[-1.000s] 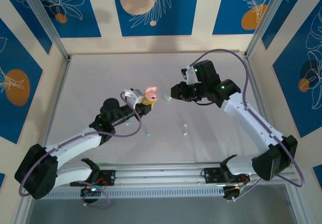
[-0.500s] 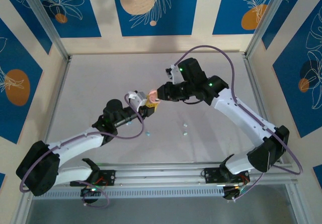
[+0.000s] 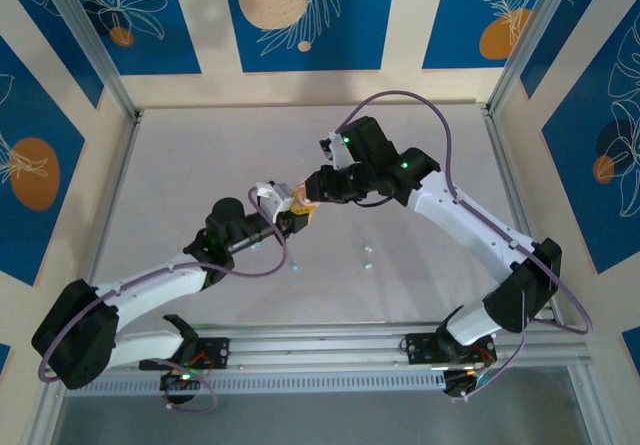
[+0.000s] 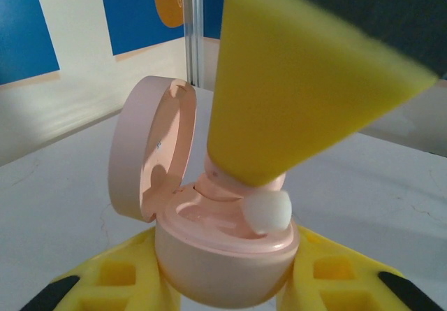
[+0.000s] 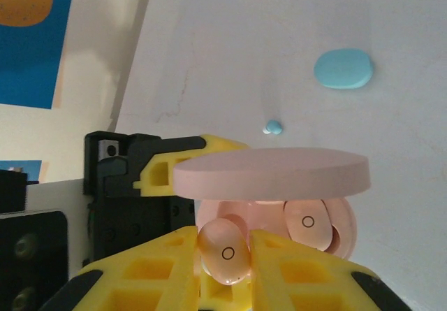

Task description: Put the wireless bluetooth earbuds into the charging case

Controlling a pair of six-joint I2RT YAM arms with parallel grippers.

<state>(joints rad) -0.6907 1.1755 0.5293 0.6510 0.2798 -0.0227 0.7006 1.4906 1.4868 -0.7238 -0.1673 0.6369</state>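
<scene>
From above, your left tool [image 3: 292, 211] is near the middle of the surface [image 3: 200, 155]. It is clamped on the pink case [image 3: 299, 196]. Your right tool [image 3: 316, 187] comes in from 2 o'clock, and its tip is right at the case. From up here you cannot tell if its fingers are together. Two loose earbuds [image 3: 368, 263] lie close together on the surface at 4 o'clock from the case. A small blue earbud [image 3: 294, 263] lies at 6 o'clock from it.

In your left wrist view, the pink case [image 4: 223, 258] stands upright with its lid [image 4: 150, 157] open at 10 o'clock. The left tool's yellow fingers [image 4: 335, 272] press it from 7 and 5 o'clock. A yellow finger of the right tool [image 4: 293, 94] reaches down from 1 o'clock into the open cup. The round end of the pink earbud [image 4: 267, 210] peeks out under it, by the rim. It looks pale in this light.

In your right wrist view, the right tool [image 5: 225, 255] is squeezed shut on the pink earbud [image 5: 225, 250], just over the open case. You cannot tell if it touches the hole. A second pink earbud [image 5: 307, 223] sits in the case at 3 o'clock from it. The lid [image 5: 272, 175] lies edge-on at 12 o'clock. A blue case [image 5: 342, 68] rests on the surface at 1 o'clock. The small blue earbud [image 5: 273, 127] lies between it and the lid.
</scene>
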